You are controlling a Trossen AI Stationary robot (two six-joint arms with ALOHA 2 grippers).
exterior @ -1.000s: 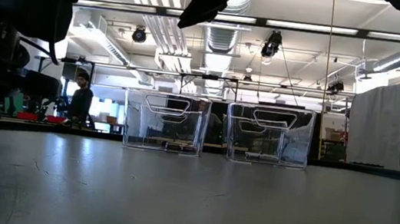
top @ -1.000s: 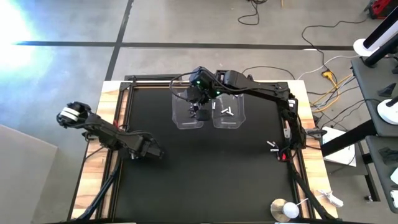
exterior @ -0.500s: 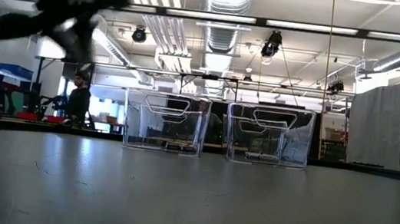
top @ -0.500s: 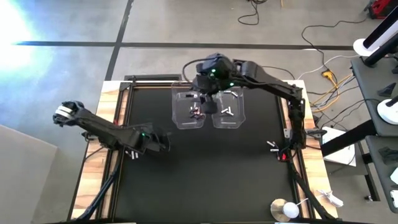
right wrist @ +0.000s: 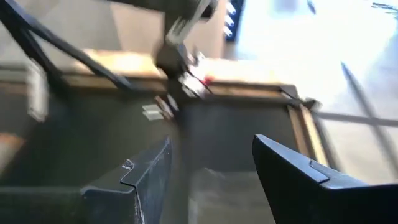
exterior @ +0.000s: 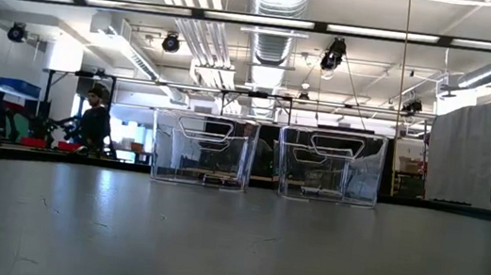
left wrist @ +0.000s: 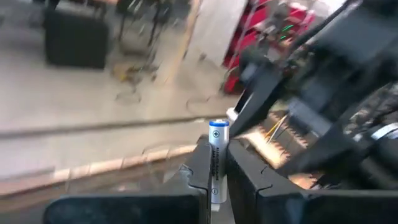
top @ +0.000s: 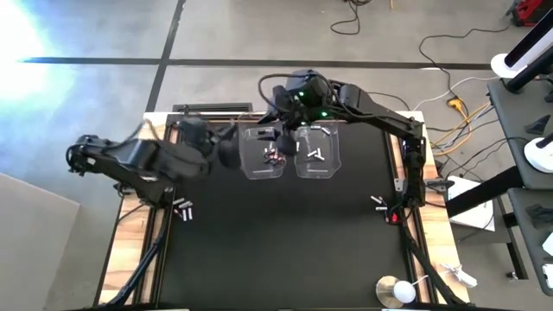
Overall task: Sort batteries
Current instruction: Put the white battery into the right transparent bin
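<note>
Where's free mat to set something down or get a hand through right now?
Free: the black mat from the two clear tubs to its near edge, between the loose batteries at left and right. Crowded: over the tubs, where the right pincer hangs open and the left pincer, shut on a battery, sits beside the left tub.

Two clear tubs (top: pixel 262 151) – (side by side) – two arms (top: pixel 138 160).

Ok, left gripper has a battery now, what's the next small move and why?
Probably carry it on to the right gripper and release there. The left gripper is shut on a white battery, and it sits just left of the left tub, which holds dark batteries; the white ones lie in the other tub. The right gripper hovers open above the tubs.
</note>
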